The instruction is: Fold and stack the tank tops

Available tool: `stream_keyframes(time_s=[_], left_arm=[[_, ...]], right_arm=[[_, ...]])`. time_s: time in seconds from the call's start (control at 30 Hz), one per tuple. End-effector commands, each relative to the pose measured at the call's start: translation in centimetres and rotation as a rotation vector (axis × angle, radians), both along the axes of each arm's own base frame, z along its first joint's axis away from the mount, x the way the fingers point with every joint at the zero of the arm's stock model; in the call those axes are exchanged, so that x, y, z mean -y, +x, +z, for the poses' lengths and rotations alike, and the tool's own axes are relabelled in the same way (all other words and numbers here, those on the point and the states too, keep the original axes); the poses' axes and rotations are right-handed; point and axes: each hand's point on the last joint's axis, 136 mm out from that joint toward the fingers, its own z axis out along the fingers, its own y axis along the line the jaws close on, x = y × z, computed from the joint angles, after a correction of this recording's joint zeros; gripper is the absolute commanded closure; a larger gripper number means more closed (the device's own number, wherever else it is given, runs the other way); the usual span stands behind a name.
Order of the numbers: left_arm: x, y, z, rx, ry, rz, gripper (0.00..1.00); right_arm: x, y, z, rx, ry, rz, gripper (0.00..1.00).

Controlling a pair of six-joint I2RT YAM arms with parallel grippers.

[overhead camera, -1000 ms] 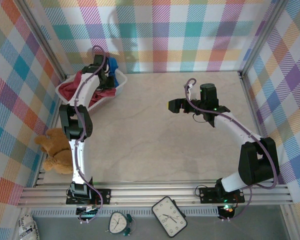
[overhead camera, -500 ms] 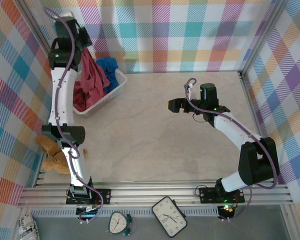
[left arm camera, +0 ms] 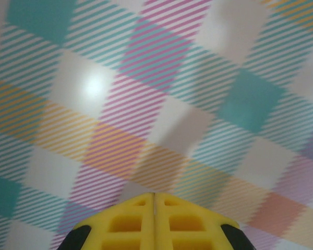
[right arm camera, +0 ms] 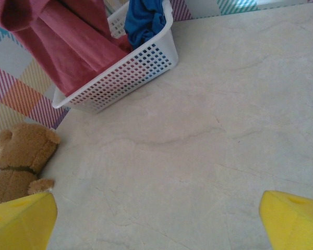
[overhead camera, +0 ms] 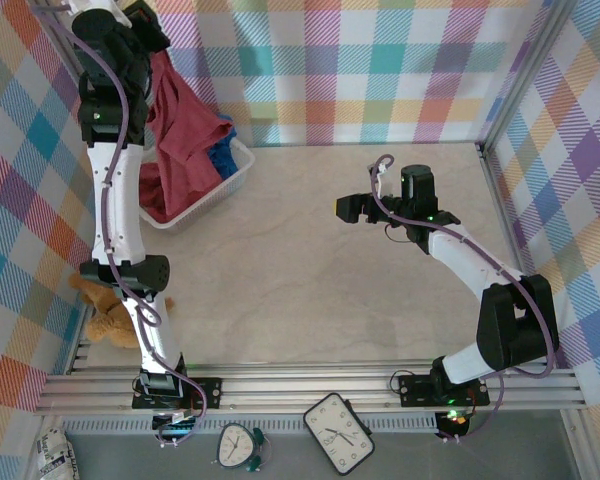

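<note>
One red top hangs from the clamped left hand; lift clear of basket, spread flat on worktop; right hand open.

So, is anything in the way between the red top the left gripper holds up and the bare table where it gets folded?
Only the wall of the basket, under the dark red tank top hanging from the left gripper. The table beyond lies bare; the right gripper hovers open farther right.
</note>
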Motion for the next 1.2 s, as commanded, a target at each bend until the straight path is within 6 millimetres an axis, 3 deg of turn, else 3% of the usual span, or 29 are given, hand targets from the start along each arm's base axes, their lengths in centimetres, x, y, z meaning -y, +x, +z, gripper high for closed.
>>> stream_keyframes(time_s=[0.0, 0.13, 0.23, 0.33, 0.43, 0.53, 0.6, 0.7, 0.9, 1.03, 1.17], left_arm=[[4.3, -8.5, 9.0, 0.265, -0.015, -0.196, 1.0], [6.8, -12.6, 12.0, 0.368, -0.014, -0.294, 1.0], [8.7, -14.8, 13.0, 0.401, -0.025, -0.382, 1.0], [11.0, -15.8, 12.5, 0.367, -0.027, -0.466, 1.0], [13.4, -15.6, 10.3, 0.265, -0.041, -0.563, 1.0], [16.5, -14.1, 5.8, 0.1, -0.054, -0.653, 1.0], [18.2, -12.9, 1.7, -0.002, -0.075, -0.688, 1.0], [19.8, -11.6, -5.4, -0.121, -0.133, -0.693, 1.0], [22.6, -11.3, -23.1, -0.465, -0.215, -0.684, 1.0], [21.4, -12.0, -33.0, -0.656, -0.218, -0.595, 1.0], [19.8, -12.8, -39.3, -0.785, -0.133, -0.504, 1.0]], right_arm=[[-0.5, -0.3, 3.0, 0.081, 0.042, 0.024, 0.01], [-0.5, -0.5, 3.3, 0.098, 0.046, 0.024, 0.01], [-0.4, -0.6, 3.6, 0.116, 0.046, 0.021, 0.01], [0.3, -0.8, 4.1, 0.154, 0.01, -0.006, 0.01], [1.3, -1.4, 4.8, 0.201, -0.042, -0.031, 0.01], [1.9, -2.1, 5.0, 0.231, -0.069, -0.038, 0.01], [1.9, -2.9, 4.7, 0.237, -0.076, -0.018, 0.01], [1.8, -4.2, 3.8, 0.218, -0.079, 0.016, 0.01], [1.1, -7.8, 1.1, 0.161, -0.063, 0.117, 0.0], [-0.5, -10.4, -2.0, 0.139, -0.115, 0.194, 0.05], [-2.2, -12.2, -6.6, 0.043, -0.221, 0.231, 0.13]])
